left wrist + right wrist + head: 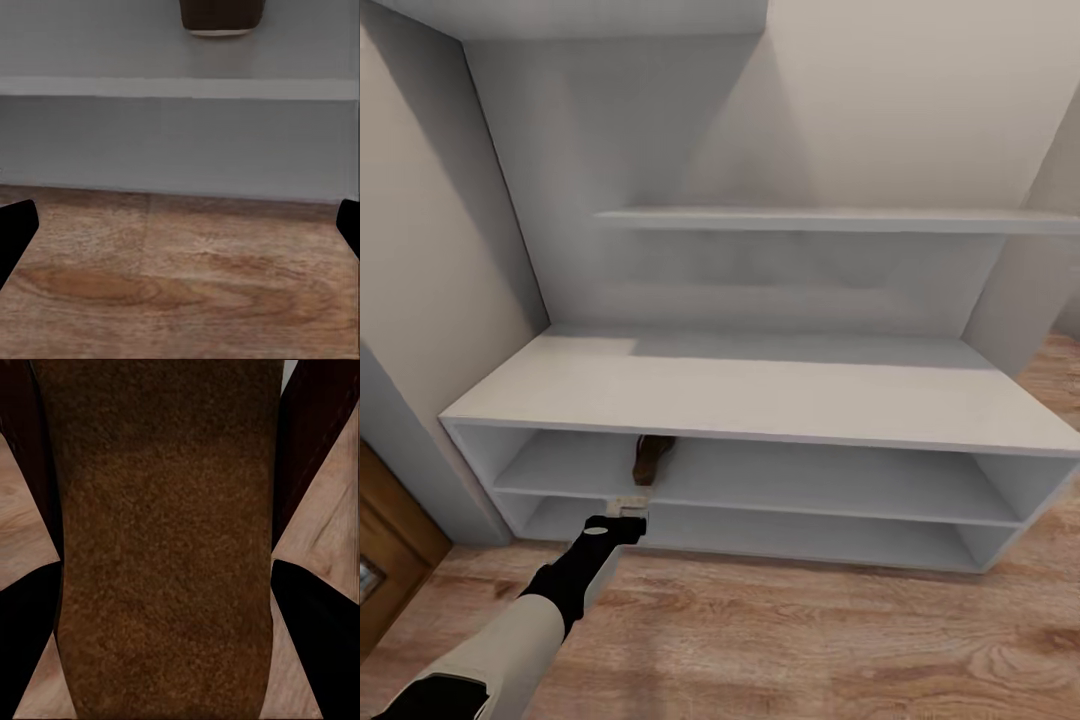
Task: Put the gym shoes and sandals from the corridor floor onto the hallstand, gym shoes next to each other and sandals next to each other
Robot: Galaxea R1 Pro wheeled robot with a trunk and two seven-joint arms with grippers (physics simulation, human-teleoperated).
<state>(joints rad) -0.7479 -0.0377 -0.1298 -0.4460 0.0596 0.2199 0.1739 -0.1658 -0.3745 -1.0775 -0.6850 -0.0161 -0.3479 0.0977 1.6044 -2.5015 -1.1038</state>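
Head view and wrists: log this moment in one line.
left gripper: open, empty | dark brown flat sandal: on upper shelf of pale grey hallstand | right gripper: around second sandal

Plain beige wall along the left of the head view, bare and partly in shadow, meeting a darker grey recess at a sloping edge. Lower down against it, a grey upright jamb, slanting in the picture. Beside the jamb, in the bottom-left corner, part of a brown wooden door with a raised frame moulding and a paler, greyish inset panel, cut off by the picture's edge; glass or wood, impossible to tell. Overhead, a pale flat slab across the top.
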